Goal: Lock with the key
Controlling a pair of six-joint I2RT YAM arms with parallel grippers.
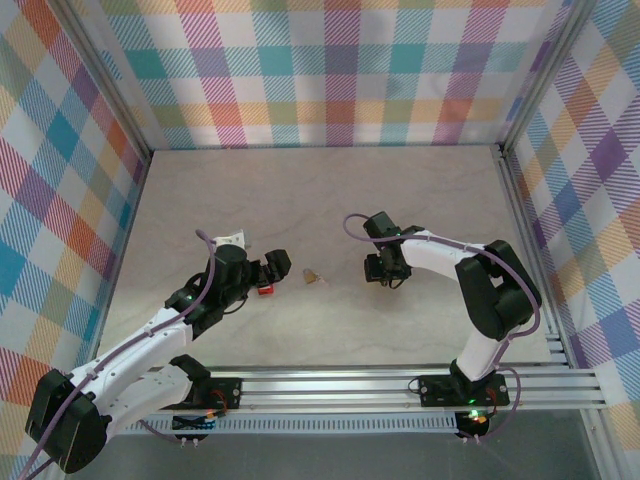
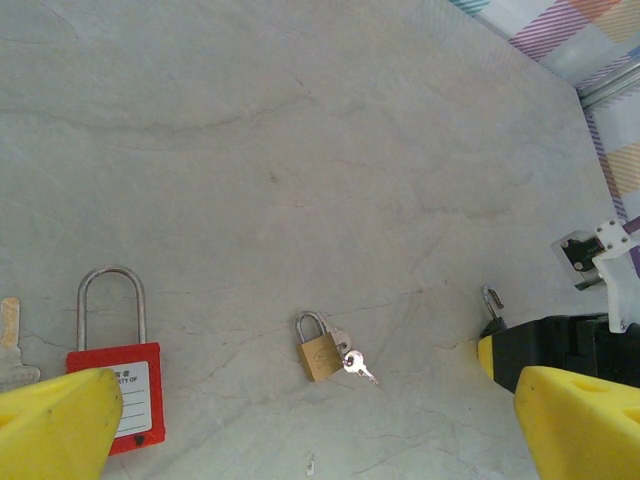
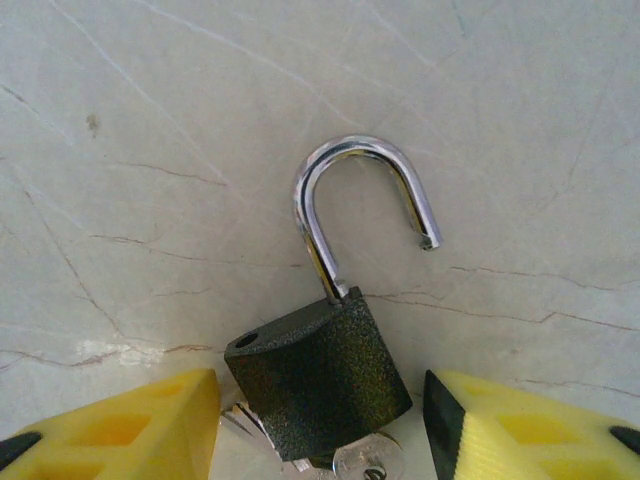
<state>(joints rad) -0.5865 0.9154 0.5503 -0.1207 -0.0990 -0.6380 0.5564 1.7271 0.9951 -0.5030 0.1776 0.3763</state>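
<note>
The right gripper [image 3: 320, 425], jaws part-open, straddles a black padlock [image 3: 312, 362] with unlatched shackle [image 3: 355, 150] on the bench [image 3: 150, 120]; the left gripper [image 2: 320, 430] gapes wide.

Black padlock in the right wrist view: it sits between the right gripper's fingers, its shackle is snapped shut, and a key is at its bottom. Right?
Not quite: the shackle is open, its free end lifted clear of the body, as the right wrist view shows. The black padlock does sit between the right gripper's fingers, with a key at its bottom.
</note>
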